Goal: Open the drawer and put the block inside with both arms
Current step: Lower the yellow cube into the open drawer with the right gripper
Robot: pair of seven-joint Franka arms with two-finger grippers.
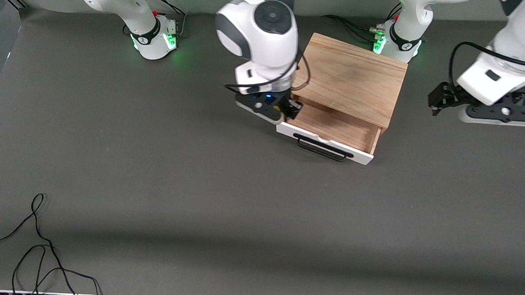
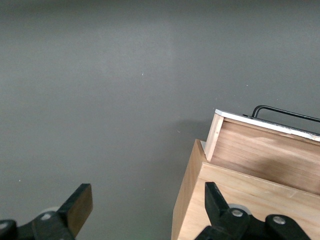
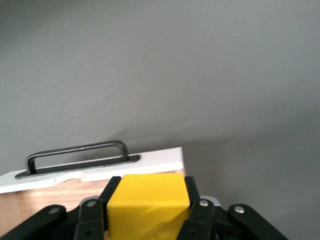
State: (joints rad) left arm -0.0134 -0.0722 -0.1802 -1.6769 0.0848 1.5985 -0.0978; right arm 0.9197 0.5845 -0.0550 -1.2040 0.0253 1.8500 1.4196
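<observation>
The drawer (image 1: 335,126) stands pulled open from the oak box (image 1: 351,75), white front panel and black handle (image 1: 321,148) toward the front camera. My right gripper (image 1: 287,110) hangs over the drawer's corner at the right arm's end. In the right wrist view the gripper (image 3: 151,183) is shut on the yellow block (image 3: 148,202), above the drawer's front panel (image 3: 100,172) and handle (image 3: 75,155). My left gripper (image 1: 438,100) is open and empty over the table beside the box at the left arm's end. In the left wrist view (image 2: 147,195) it shows the drawer (image 2: 260,150) empty.
The two green-lit arm bases (image 1: 153,38) (image 1: 396,42) stand along the table's edge farthest from the front camera. A loose black cable (image 1: 37,243) lies at the corner nearest the front camera, toward the right arm's end. The grey tabletop (image 1: 198,171) spreads wide in front of the drawer.
</observation>
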